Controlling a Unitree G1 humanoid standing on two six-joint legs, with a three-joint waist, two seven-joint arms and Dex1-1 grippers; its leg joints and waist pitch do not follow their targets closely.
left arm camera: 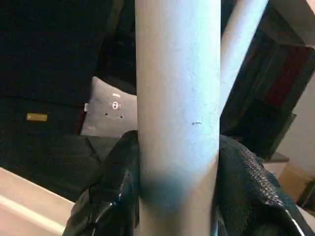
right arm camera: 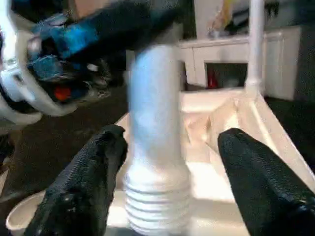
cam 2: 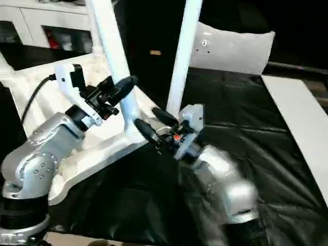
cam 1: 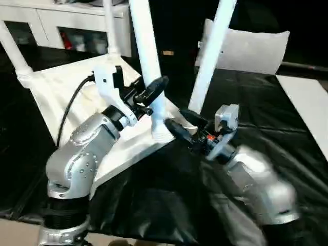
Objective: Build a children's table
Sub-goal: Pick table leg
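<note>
Top (cam 1: 61, 87) upside down on desk (cam 1: 287, 154), ribbed side up. Near leg held in the air, in no socket; three legs standing in corner sockets: second leg (cam 1: 212, 51) just beside it, two more (cam 1: 110, 25) (cam 1: 11, 51) at the far corners. Threaded collar (right arm camera: 156, 196) of near leg bare in the air, so not screwed in yet; seating of the others impossible to tell. Looks late in the job: three legs placed, fitting the last one and flipping upright left.

Left tool (cam 1: 149, 95) pinching near leg above the collar, pads tight on the tube. Right tool (cam 1: 180, 127) low at the same leg, fingers (right arm camera: 88, 172) spread either side of the collar, not touching.

Room: tight between near and second leg. Near corner of top close to desk edge. Open desk beyond second leg; cabinet (cam 1: 77, 25) behind top.
</note>
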